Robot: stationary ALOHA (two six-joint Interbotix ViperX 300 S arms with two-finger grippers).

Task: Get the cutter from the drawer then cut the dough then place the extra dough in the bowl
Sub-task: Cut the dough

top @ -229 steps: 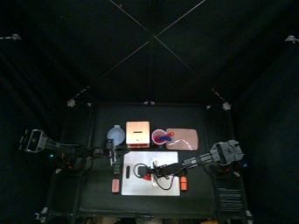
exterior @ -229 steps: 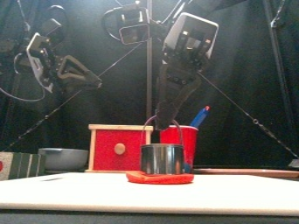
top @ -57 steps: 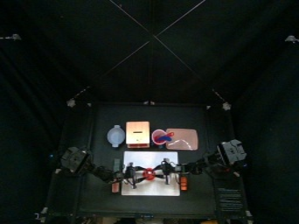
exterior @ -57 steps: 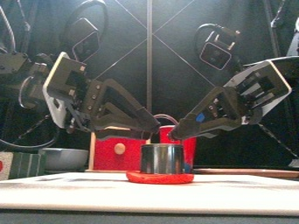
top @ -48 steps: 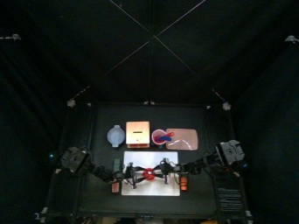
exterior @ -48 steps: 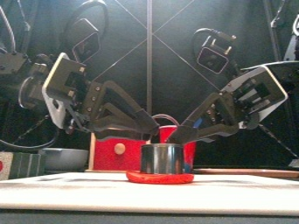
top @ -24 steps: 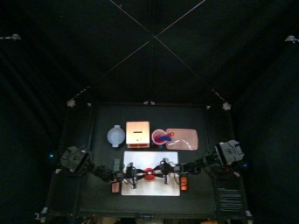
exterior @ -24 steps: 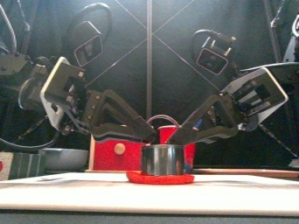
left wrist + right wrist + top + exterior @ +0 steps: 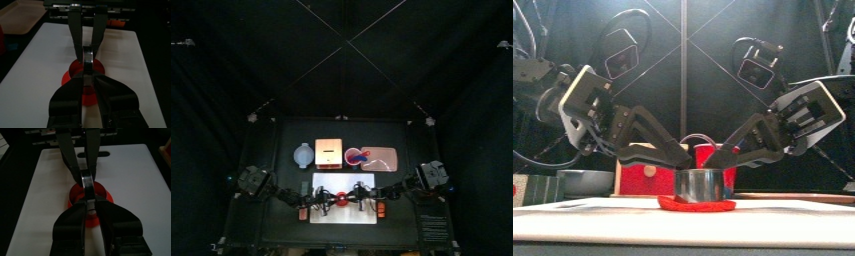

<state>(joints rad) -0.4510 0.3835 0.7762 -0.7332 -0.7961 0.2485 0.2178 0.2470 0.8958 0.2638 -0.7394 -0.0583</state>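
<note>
Both claws lean in from either side and meet at the round shiny metal cutter (image 9: 704, 184). The left gripper (image 9: 681, 162) and right gripper (image 9: 726, 162) are each clenched narrow on the thin metal at its top. Just beneath them the smooth steel cylinder stands upright on a flat red dough disc (image 9: 698, 204), which lies on the matte white cutting board (image 9: 593, 215). Behind the left claw stands a pale wooden box (image 9: 644, 172) with a red front.

- Top view: high above, far, looking down on the board (image 9: 331, 214).
- Front view: table height, level, close to the cutter (image 9: 704, 184).
- Wrist views: near, facing each other across the cutter; all share the board.
</note>
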